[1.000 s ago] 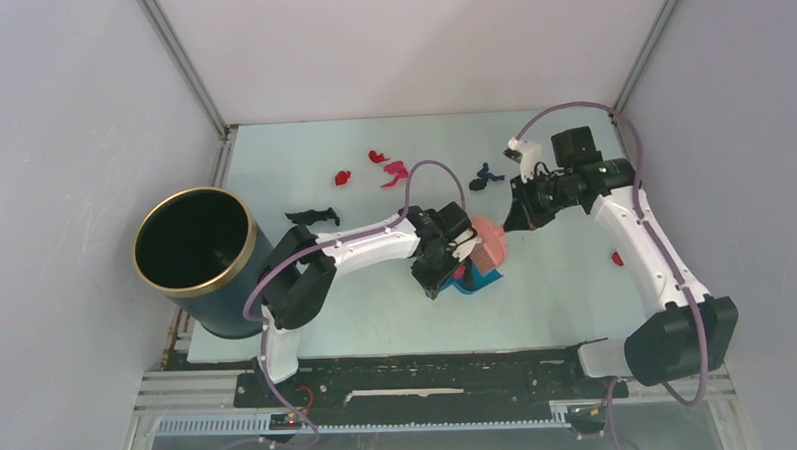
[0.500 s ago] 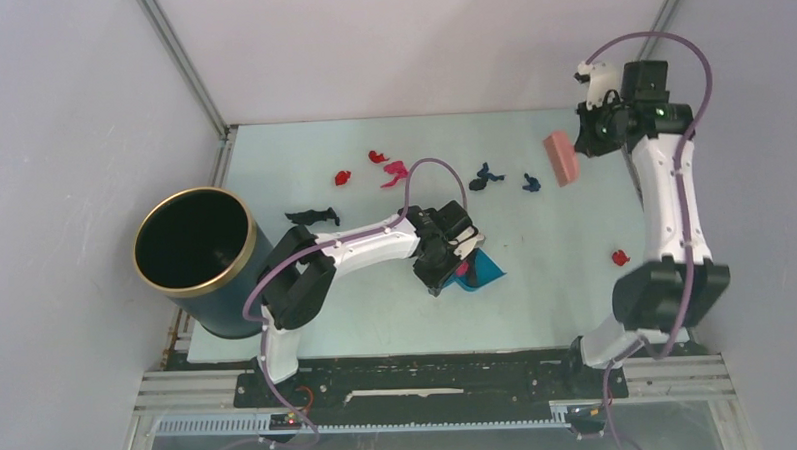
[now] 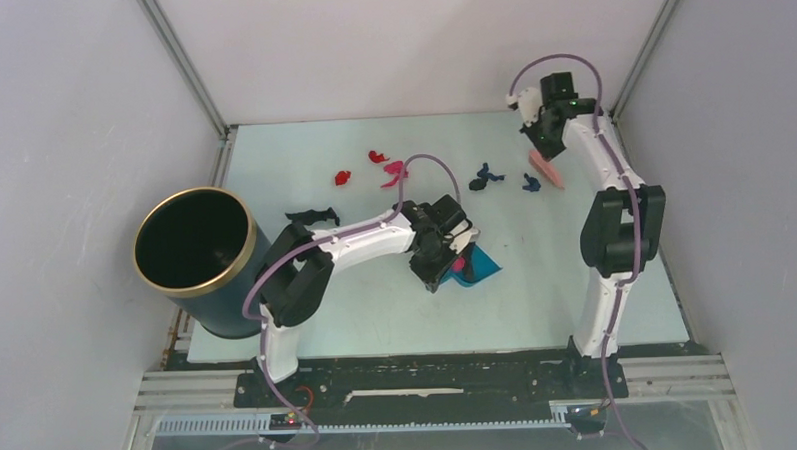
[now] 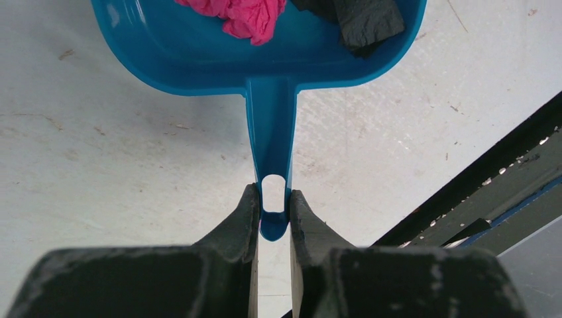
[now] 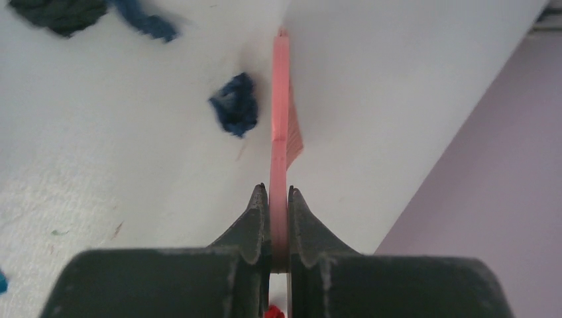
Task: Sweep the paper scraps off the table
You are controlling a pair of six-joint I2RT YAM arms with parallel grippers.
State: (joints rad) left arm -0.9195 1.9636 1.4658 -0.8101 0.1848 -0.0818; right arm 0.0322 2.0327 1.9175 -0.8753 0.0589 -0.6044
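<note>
My left gripper point(image 3: 438, 256) is shut on the handle of the blue dustpan point(image 3: 483, 265) at mid table point(image 3: 537, 300). In the left wrist view the gripper point(image 4: 272, 199) pinches the dustpan's handle point(image 4: 271, 139); a magenta scrap point(image 4: 246, 13) and a black scrap point(image 4: 363, 18) lie in the pan. My right gripper point(image 3: 546, 143) is shut on the pink hand brush point(image 3: 547, 169), which stands just right of a dark blue scrap point(image 3: 531, 183). In the right wrist view the gripper point(image 5: 279, 193) holds the brush point(image 5: 280, 99) beside that scrap point(image 5: 235, 106). Other scraps lie further left: dark blue point(image 3: 485, 175), magenta point(image 3: 394, 171), red point(image 3: 342, 176), black point(image 3: 311, 217).
A tall dark bin with a gold rim point(image 3: 193, 254) stands at the table's left edge. Grey-white walls close in the back and both sides; the right wall point(image 5: 477, 199) is close to the brush. A black rail point(image 3: 430, 376) runs along the front.
My right arm lifted the brush away from the dustpan, swung it to the back right, then brought it down beside the dark blue scrap. The left gripper and dustpan barely moved.
</note>
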